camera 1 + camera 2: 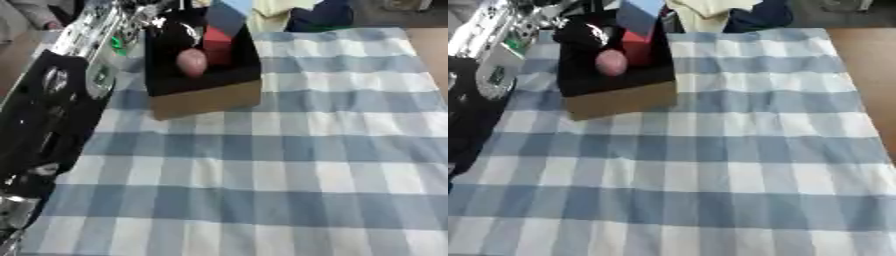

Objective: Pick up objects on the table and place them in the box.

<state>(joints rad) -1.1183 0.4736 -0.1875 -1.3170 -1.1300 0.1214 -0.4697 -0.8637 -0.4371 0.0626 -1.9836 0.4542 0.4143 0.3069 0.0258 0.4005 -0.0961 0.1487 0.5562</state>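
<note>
A cardboard box [208, 99] with a dark inside stands at the far left of the checked cloth. Inside it lie a pink round object [192, 62] and a red block [218, 45]. A blue block [640, 14] shows at the box's far edge, above the red one. My left arm [52, 110] runs up the left side, and my left hand [582, 34] hovers over the box's far left corner, beside the blue block. Whether the hand touches the block is hidden by blur. My right hand does not show.
The blue and white checked cloth [710, 165] covers the table. Bare wooden tabletop [868, 60] shows along the right edge. Pale yellow and dark blue fabric [737, 15] lies past the far edge.
</note>
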